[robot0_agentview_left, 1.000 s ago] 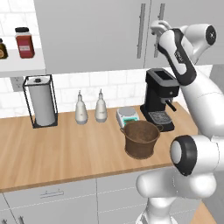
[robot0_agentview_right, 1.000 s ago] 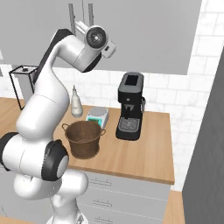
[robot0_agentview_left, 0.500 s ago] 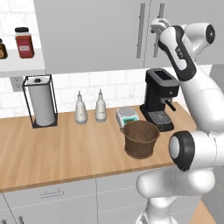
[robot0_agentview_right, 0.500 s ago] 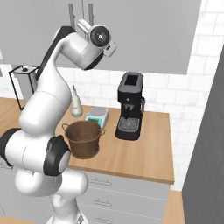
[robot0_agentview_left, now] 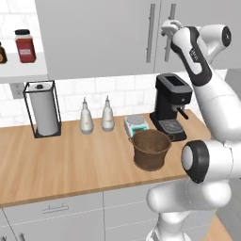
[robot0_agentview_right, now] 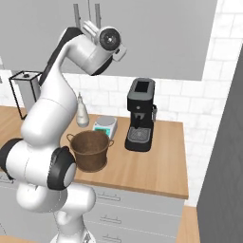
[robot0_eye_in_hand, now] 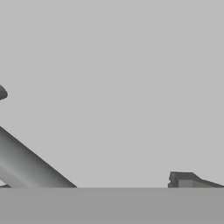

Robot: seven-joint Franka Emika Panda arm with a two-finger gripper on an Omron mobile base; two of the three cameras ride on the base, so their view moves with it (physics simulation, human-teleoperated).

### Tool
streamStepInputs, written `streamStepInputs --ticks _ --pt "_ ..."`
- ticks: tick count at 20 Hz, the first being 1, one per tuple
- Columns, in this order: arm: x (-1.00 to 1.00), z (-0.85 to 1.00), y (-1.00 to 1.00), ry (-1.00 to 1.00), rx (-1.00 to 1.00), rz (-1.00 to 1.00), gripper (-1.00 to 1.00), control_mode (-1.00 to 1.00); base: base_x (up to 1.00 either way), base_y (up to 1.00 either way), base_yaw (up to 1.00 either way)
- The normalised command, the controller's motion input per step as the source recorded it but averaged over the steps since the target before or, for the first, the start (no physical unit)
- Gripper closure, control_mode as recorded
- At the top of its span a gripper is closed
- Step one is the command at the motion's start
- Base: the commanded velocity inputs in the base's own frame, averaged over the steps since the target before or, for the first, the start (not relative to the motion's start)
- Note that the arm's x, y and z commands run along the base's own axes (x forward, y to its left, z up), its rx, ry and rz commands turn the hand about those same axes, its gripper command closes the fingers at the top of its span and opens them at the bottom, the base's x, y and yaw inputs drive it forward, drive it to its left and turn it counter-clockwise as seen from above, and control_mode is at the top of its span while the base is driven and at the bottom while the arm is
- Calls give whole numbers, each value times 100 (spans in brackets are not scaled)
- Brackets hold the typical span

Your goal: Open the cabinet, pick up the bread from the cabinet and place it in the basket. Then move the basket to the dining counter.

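The light grey cabinet (robot0_agentview_left: pixel 103 42) hangs above the counter with both doors shut, so the bread is hidden. My gripper (robot0_agentview_left: pixel 167 29) is raised against the right door, open, right at its vertical steel handle (robot0_agentview_left: pixel 172 19). From the other side the gripper (robot0_agentview_right: pixel 90 24) sits in front of the lower part of the two handles (robot0_agentview_right: pixel 97 9). In the hand view the handle (robot0_eye_in_hand: pixel 30 168) runs slantwise across the lower left in front of the door, and one fingertip (robot0_eye_in_hand: pixel 188 180) shows at the lower right. The dark brown woven basket (robot0_agentview_left: pixel 150 149) (robot0_agentview_right: pixel 91 151) stands on the wooden counter. The dining counter is out of view.
A black coffee machine (robot0_agentview_left: pixel 170 106) stands right behind the basket, with a small scale (robot0_agentview_left: pixel 136 125) beside it. Two pale bottles (robot0_agentview_left: pixel 96 115) and a paper towel holder (robot0_agentview_left: pixel 42 110) line the tiled wall. Jars (robot0_agentview_left: pixel 24 45) sit on a shelf at the left.
The gripper has risen slightly and closed in on the right door's handle. Its jaws stay open, and the basket has not moved.
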Motion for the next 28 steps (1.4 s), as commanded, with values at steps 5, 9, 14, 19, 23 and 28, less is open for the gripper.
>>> streamStepInputs --ticks 5,9,14,19,23,28 --pt "89 -39 56 -5 0 0 100 -100 0 0 0" --pt "60 -26 35 7 0 0 100 -100 0 0 0" --pt "9 -31 39 0 0 0 100 -100 0 0 0" --pt "17 -39 37 -1 3 0 100 -100 0 0 0" --pt "50 -1 4 0 4 0 100 -100 0 0 0" --pt "-41 -1 -3 -2 1 0 100 -100 0 0 0"
